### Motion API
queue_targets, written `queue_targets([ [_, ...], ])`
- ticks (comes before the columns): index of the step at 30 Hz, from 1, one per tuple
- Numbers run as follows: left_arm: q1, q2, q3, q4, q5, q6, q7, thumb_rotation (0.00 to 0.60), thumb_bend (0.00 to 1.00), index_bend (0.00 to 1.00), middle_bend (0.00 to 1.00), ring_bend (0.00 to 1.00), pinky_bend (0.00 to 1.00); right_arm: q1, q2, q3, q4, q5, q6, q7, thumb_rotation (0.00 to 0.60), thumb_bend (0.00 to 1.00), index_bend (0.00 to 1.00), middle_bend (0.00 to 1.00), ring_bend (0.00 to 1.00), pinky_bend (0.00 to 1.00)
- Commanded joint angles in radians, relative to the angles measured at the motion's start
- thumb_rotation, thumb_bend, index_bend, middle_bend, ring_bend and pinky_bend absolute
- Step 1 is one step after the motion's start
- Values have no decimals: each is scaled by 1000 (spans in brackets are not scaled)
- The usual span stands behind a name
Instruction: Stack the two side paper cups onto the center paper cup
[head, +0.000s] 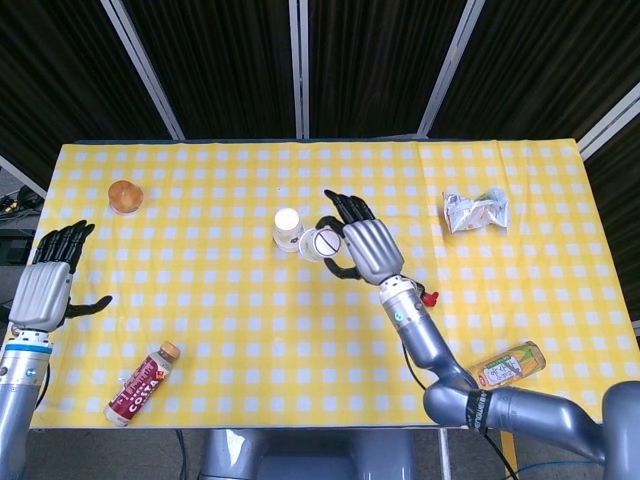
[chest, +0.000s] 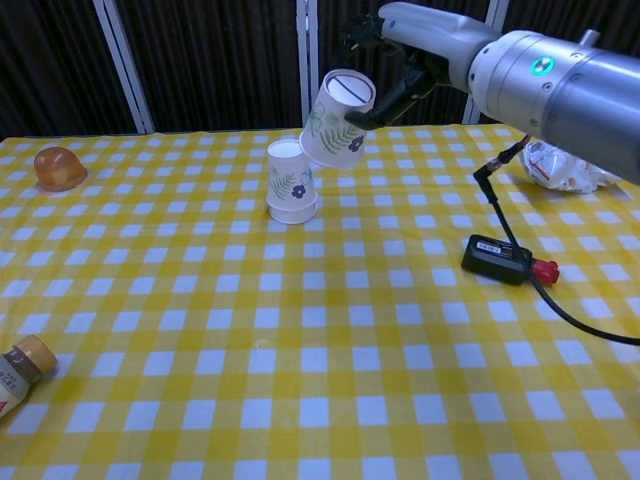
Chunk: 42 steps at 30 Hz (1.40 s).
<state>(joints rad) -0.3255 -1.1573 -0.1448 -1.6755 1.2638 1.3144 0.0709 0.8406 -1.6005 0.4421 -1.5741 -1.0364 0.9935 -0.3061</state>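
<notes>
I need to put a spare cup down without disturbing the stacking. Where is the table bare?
Bare cloth: the near middle between the bottle and can, and the far edge behind the centre cups. Crowded: around those cups, where the right hand holds a paper cup.

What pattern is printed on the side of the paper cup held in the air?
A green leaf sprig with a small dark flower on the white paper cup, clearest in the chest view.

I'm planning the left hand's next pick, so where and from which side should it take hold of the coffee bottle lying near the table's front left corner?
The coffee bottle lies on its side, cap pointing away and to the right. Probably best gripped around the mid-body label, fingers across its width, coming from above. The open left hand is nearest.
</notes>
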Motion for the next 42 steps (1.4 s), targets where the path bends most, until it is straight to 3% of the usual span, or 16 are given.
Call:
queue_targets([
  [1, 0, -1, -2, 1, -3, -3, 2, 600, 143, 0, 0, 0, 0, 50, -53, 20, 77, 25, -32, 21, 600, 266, 395, 0, 0, 0],
  [15, -10, -2, -8, 14, -28, -44, -3, 600, 144, 0, 0, 0, 0, 190, -191, 71, 327, 40, -81, 116, 600, 266, 397, 0, 0, 0],
  [36, -18, 3, -19, 23, -62, -83, -6, 600, 144, 0, 0, 0, 0, 314, -295, 60, 611, 38, -158, 189, 600, 261, 397, 0, 0, 0],
  [38, -18, 6, -17, 18, -58, -85, -6, 600, 142, 0, 0, 0, 0, 322, -302, 61, 625, 38, -162, 196, 600, 247, 371, 0, 0, 0],
  [42, -17, 11, -15, 9, -56, -89, -8, 600, 135, 0, 0, 0, 0, 334, -308, 51, 650, 50, -166, 159, 600, 180, 216, 0, 0, 0],
])
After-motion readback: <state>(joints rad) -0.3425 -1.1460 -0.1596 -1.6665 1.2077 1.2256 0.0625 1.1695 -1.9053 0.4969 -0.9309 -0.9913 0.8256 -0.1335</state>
